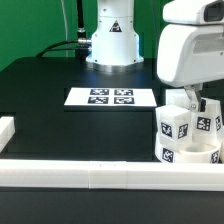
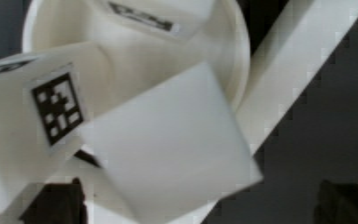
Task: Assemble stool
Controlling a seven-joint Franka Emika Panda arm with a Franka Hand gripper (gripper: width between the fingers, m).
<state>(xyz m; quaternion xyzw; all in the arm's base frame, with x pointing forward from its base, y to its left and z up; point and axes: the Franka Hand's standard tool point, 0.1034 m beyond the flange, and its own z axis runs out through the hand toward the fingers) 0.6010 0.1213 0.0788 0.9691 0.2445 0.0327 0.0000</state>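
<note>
The stool's round white seat point(image 1: 187, 153) lies at the exterior view's lower right, against the front rail. Three tagged block legs stand upright on it, one nearer the exterior view's left point(image 1: 172, 126) and one nearer its right point(image 1: 208, 123). My gripper point(image 1: 192, 104) hangs right over them, and its white housing leaves the gap between the legs in view. In the wrist view a tagged leg point(image 2: 158, 140) fills the picture, tilted, between my dark fingers point(image 2: 48, 203). The gripper point(image 2: 197, 206) is open, its jaws set wide apart around the leg's lower corner. The seat's rim point(image 2: 149, 18) shows behind.
The marker board point(image 1: 110, 97) lies flat mid-table. A low white rail point(image 1: 90, 175) runs along the front edge and another point(image 1: 8, 130) stands at the exterior view's left. The robot's base point(image 1: 110, 40) is at the back.
</note>
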